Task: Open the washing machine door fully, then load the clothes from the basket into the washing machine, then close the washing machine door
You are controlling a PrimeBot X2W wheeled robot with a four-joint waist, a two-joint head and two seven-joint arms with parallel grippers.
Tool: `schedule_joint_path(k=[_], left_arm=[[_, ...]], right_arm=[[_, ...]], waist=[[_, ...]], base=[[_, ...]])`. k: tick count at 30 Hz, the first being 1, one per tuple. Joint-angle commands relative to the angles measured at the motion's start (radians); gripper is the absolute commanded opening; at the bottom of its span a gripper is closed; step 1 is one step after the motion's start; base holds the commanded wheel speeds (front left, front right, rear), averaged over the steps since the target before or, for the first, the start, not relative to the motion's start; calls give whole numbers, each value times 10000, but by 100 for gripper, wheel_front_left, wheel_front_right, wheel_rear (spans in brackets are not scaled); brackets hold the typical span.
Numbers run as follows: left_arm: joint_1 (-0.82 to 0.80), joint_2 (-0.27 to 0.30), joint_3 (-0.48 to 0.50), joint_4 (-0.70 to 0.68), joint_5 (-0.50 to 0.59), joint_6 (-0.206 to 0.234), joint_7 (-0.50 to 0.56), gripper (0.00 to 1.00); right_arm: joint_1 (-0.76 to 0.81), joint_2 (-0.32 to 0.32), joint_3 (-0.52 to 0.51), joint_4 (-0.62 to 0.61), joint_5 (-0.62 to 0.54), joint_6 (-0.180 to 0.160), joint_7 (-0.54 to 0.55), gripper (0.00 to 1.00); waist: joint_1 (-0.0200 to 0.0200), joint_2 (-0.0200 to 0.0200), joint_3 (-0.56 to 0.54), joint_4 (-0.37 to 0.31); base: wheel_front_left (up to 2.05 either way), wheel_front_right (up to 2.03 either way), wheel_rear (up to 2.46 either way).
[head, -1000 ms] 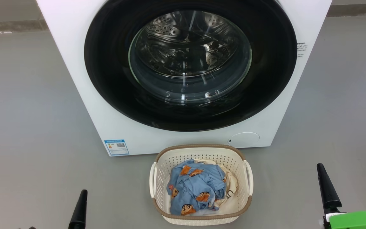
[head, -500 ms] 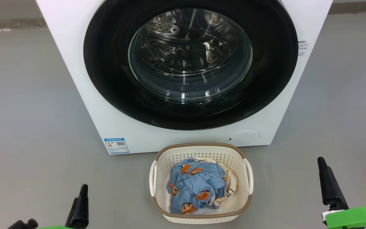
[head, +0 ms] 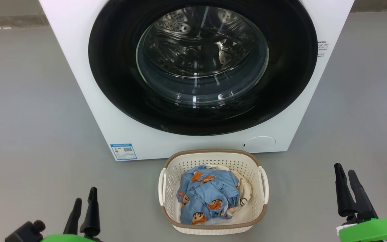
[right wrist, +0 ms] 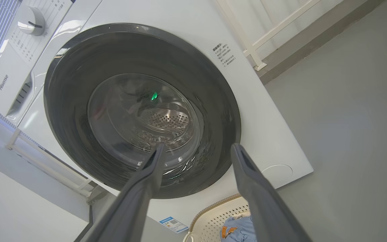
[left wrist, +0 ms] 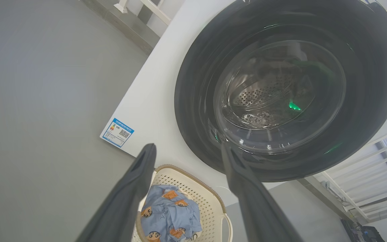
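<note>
Hovering, left gripper (head: pixel 86 195) and right gripper (head: pixel 344 168) splayed, empty; door (head: pixel 113 84) shut, basket (head: pixel 210 152) just below. Slick door may shrug off a grab; a reach may clip the basket.

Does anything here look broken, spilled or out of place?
Nothing stands out. The washing machine door sits shut, and the clothes lie bundled inside the upright basket, none spilled onto the floor.

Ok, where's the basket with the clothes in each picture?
Head view: the basket sits bottom centre, on the floor in front of the washing machine.
Left wrist view: basket at the bottom edge, near the middle.
Right wrist view: basket at the bottom edge, slightly right of centre.
Shared landmark: the blue label on the machine's front.
</note>
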Motion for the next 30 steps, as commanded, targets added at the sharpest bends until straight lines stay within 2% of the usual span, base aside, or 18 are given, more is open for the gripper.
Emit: schedule_joint_path(k=[1, 14, 30], left_arm=[[-368, 176, 143, -357, 480, -64, -150, 100], [-400, 216, 70, -488, 2671, -76, -532, 100], [-402, 262, -66, -679, 4588, -90, -974, 100]], right_arm=[[-46, -190, 199, -404, -429, 10, -156, 100], [41, -367, 220, -753, -2363, 12, -536, 100], [256, -456, 144, -901, -4199, 14, -975, 100]], waist=[[-1, 0, 9, 4], [-1, 0, 88, 39], [-1, 0, 78, 108]], base=[[0, 0, 0], [0, 0, 0], [0, 0, 0]])
